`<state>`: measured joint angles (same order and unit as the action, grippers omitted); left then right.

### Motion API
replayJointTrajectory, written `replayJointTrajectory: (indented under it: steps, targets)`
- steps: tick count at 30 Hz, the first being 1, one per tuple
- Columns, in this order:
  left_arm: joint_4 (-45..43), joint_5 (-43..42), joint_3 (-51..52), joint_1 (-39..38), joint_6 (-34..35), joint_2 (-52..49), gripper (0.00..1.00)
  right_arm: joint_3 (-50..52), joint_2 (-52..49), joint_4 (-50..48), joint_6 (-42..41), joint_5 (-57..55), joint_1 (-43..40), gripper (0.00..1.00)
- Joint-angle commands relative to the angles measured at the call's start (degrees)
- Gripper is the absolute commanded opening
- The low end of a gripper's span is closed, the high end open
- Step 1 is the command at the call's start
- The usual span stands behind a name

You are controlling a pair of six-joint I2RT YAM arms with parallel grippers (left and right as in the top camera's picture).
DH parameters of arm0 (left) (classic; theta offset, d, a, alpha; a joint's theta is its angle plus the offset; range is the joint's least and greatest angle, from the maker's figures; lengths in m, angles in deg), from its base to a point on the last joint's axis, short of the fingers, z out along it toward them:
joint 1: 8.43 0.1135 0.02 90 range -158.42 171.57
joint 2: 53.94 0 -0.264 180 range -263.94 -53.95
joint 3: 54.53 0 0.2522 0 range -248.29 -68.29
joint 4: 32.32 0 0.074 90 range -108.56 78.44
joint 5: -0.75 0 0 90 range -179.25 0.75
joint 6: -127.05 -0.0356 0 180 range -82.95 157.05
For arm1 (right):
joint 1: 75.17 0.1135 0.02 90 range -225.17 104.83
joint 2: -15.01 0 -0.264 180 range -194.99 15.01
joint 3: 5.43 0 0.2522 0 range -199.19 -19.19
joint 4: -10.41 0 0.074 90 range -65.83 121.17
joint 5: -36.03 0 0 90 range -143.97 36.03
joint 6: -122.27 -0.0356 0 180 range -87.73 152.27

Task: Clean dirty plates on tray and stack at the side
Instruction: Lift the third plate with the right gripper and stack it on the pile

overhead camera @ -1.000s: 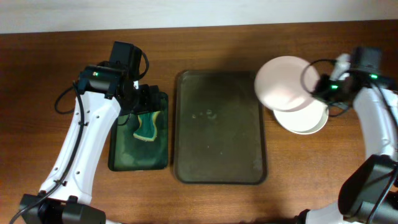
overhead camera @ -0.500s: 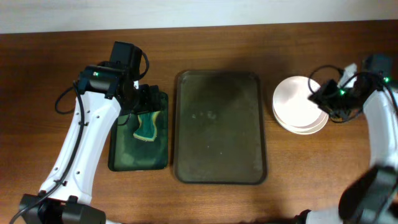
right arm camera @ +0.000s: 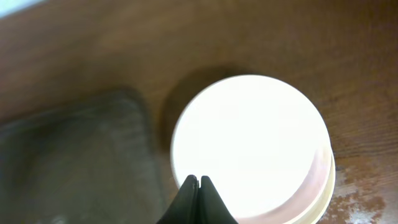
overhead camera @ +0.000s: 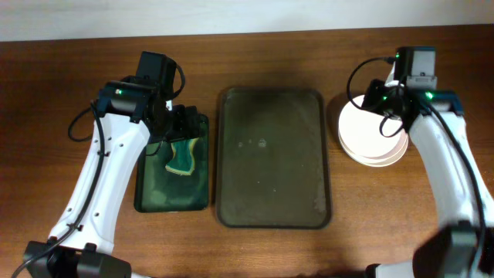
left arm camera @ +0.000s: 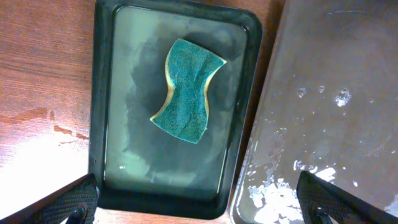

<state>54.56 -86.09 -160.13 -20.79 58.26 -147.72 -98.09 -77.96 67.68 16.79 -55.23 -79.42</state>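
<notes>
The white plates [overhead camera: 372, 141] sit in one stack on the table, to the right of the tray, and their top face is plain white. The stack also shows in the right wrist view [right arm camera: 249, 143]. The dark olive tray [overhead camera: 273, 158] lies in the middle with no plates on it, only wet streaks. My right gripper [overhead camera: 384, 108] hovers over the stack's far-left part. Its fingers [right arm camera: 198, 182] are shut on nothing. My left gripper [overhead camera: 182, 126] is open [left arm camera: 196, 200] above the small green tray, holding nothing.
A small dark green tray [left arm camera: 106, 124] left of the big tray holds a green-and-yellow sponge [left arm camera: 186, 90], which also shows in the overhead view [overhead camera: 182, 157]. Bare wood table lies in front of the trays and around the stack, with wet patches beside the green tray.
My right gripper set the held plate down on the stack, let go, and shifted to the stack's far side, now shut. The left arm has not moved.
</notes>
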Motion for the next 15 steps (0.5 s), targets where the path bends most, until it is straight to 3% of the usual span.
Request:
replayJointTrajectory:
  steps: [1,6,9,12,14,15]
  targets:
    - [0.02,-0.42,-0.46,0.15,-0.28,0.15,1.00,-0.15,-10.38,-0.07,4.31,3.61,-1.09,0.04]
    - [0.02,-0.42,-0.46,0.15,-0.28,0.15,0.99,-0.15,-20.94,9.49,6.86,10.86,-1.09,0.04]
    - [0.02,-0.42,-0.48,0.15,-0.28,0.15,0.99,-0.20,-20.48,12.96,1.64,8.57,-1.07,0.05]
    - [0.02,-0.42,-0.48,0.15,-0.28,0.15,0.99,-0.94,-17.84,19.30,1.66,8.57,-1.07,0.18]
    - [0.02,-0.42,-0.46,0.15,-0.28,0.15,0.99,-2.03,-15.34,21.27,1.73,8.57,-1.03,0.35]
    - [0.02,-0.42,-0.46,0.15,-0.28,0.15,1.00,-2.51,-13.94,21.44,2.03,8.59,-1.03,0.36]
